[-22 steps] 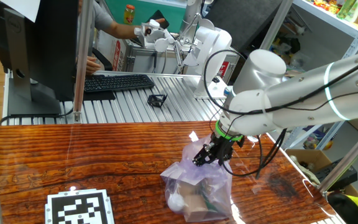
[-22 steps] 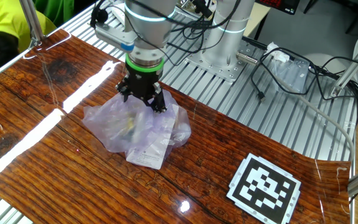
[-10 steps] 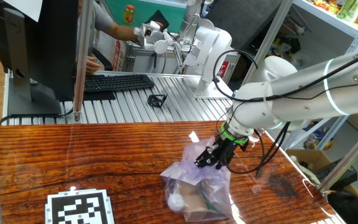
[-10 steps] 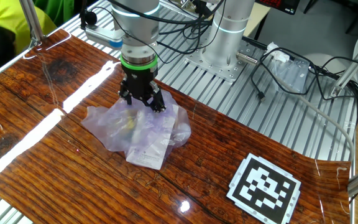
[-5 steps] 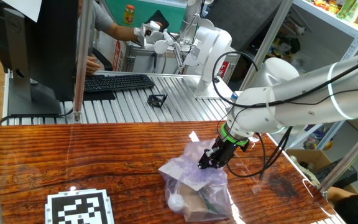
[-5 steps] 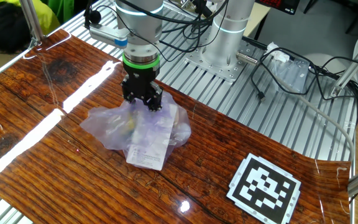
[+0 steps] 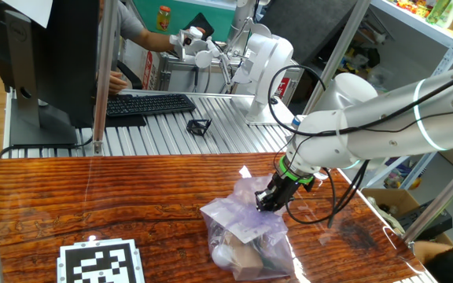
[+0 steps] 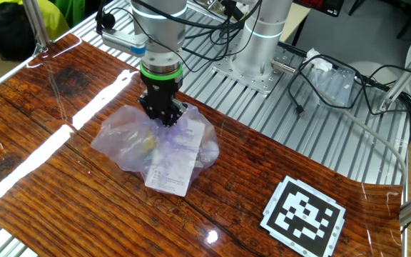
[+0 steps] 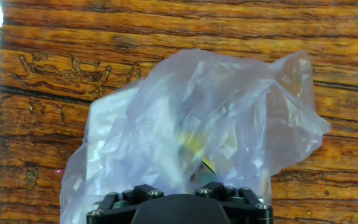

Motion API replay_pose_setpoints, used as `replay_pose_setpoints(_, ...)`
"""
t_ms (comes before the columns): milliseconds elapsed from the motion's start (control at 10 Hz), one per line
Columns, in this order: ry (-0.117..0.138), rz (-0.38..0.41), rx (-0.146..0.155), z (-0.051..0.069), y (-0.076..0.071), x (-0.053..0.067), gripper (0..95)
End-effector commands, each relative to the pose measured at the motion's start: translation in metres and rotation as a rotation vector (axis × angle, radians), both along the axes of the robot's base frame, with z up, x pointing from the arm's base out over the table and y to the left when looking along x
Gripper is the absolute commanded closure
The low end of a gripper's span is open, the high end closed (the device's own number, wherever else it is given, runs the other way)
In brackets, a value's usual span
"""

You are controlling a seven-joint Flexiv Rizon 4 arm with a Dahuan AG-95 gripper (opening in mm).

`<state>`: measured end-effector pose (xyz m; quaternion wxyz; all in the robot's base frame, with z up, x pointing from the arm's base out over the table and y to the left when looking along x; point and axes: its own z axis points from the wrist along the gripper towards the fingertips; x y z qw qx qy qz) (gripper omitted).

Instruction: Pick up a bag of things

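Note:
The bag of things (image 7: 246, 236) is a crinkly pale-lavender plastic bag lying on the wooden table (image 7: 93, 196). A white ball (image 7: 222, 254) and tan items show through it. Its white paper tag (image 8: 170, 171) lies at its near side in the other fixed view (image 8: 130, 139). My gripper (image 7: 267, 200) stands at the bag's top with the fingers closed together on a bunch of the plastic, as the other fixed view (image 8: 164, 116) also shows. The hand view shows the bag (image 9: 191, 118) gathered up right in front of the gripper body, with a yellow-green bit inside; the fingertips are hidden.
A black-and-white marker tag (image 7: 101, 263) lies on the table near the bag, also in the other fixed view (image 8: 304, 214). A keyboard (image 7: 148, 103), a monitor (image 7: 46, 63) and a metal post (image 7: 101, 79) stand behind. A second robot base (image 8: 252, 50) and cables (image 8: 334, 75) are on the slatted bench.
The gripper's fingers have closed on the bag's top, and the plastic has bunched up and risen slightly toward them. The bag's contents stay on the table.

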<state>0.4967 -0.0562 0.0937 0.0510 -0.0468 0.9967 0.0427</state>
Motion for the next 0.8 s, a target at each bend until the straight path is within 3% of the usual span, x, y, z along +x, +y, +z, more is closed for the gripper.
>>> replay_pose_setpoints(100, 0.000, 0.001, -0.002, 0.0001, -0.0002, -0.0003, 95.0)
replay_pose_setpoints(800, 0.005, 0.022, 0.007, 0.0072, 0.0015, -0.0009, 95.0)
